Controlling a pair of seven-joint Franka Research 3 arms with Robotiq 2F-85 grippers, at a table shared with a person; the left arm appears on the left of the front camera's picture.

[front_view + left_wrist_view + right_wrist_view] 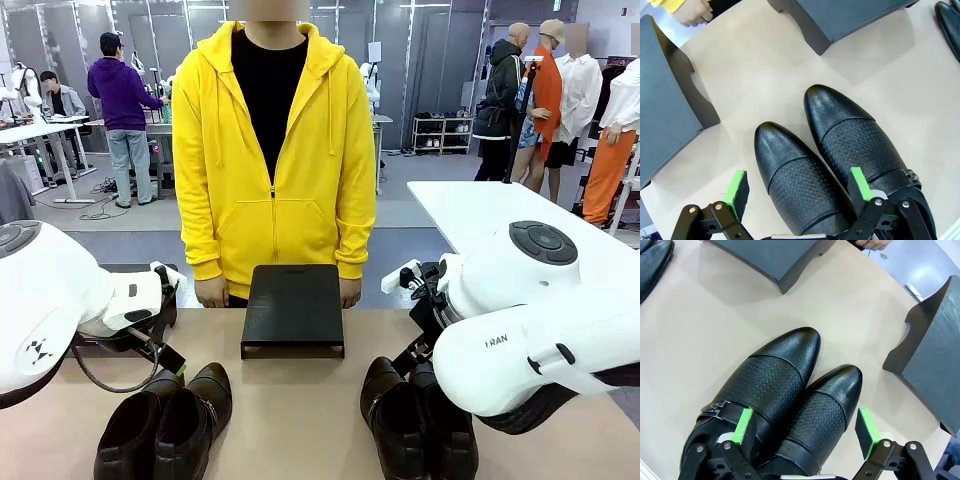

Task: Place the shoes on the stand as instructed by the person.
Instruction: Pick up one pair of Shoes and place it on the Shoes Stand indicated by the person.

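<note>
Two pairs of glossy black shoes stand on the tan table, one pair at the front left (165,425) and one at the front right (415,425). My left gripper (799,186) hangs open just over the left pair (840,150), its green pads (737,187) either side of one shoe without touching it. My right gripper (805,429) is likewise open over the right pair (775,385), straddling one shoe. A black stand (292,310) sits mid-table in front of the person (270,150) in a yellow hoodie, whose hands (212,292) rest at the far edge.
More dark stands flank the middle one: one beside the left pair (665,115) and one beside the right pair (935,355). My bulky white arms (60,300) (540,330) reach in from both sides. Bare tabletop (290,410) lies between the pairs.
</note>
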